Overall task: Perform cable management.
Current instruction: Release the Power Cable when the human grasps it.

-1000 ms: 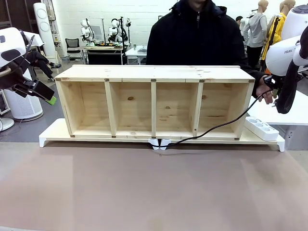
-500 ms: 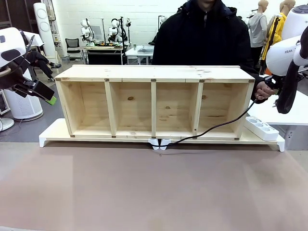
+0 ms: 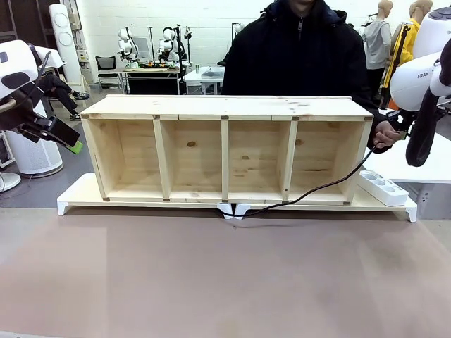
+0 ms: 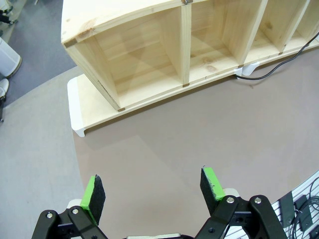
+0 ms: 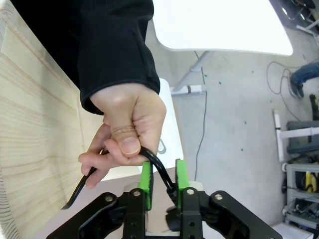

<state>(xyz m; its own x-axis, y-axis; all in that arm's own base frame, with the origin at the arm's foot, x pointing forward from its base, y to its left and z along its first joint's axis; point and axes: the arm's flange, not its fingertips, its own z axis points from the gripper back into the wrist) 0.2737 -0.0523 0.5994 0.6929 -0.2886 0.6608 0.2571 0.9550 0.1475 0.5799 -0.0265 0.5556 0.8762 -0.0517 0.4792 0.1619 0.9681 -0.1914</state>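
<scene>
At far left the left pincer point(image 3: 70, 143) hangs released and empty beside the wooden shelf point(image 3: 225, 107), its green pads point(image 4: 94, 193) spread wide over bare brown counter point(image 4: 189, 149) in its wrist view, apparently parked clear of the work. Along the shelf's near foot, the cable drapes down by the stand's white feet at mid-span, from where the cord climbs rightward past the white power strip point(image 3: 383, 187) to the shelf's right end. There a person's hand point(image 3: 386, 132) meets the right pincer point(image 3: 403, 127), seemingly to pass the cord across. The front view leaves that meeting too small to read; the right wrist view shows the person's hand point(image 5: 124, 129) pinching the cable point(image 5: 158, 169), which loops between the right pincer's point(image 5: 162, 180) pads, jaws part-spread with a gap beside the cord, so whether they grasp it cannot be told.
</scene>
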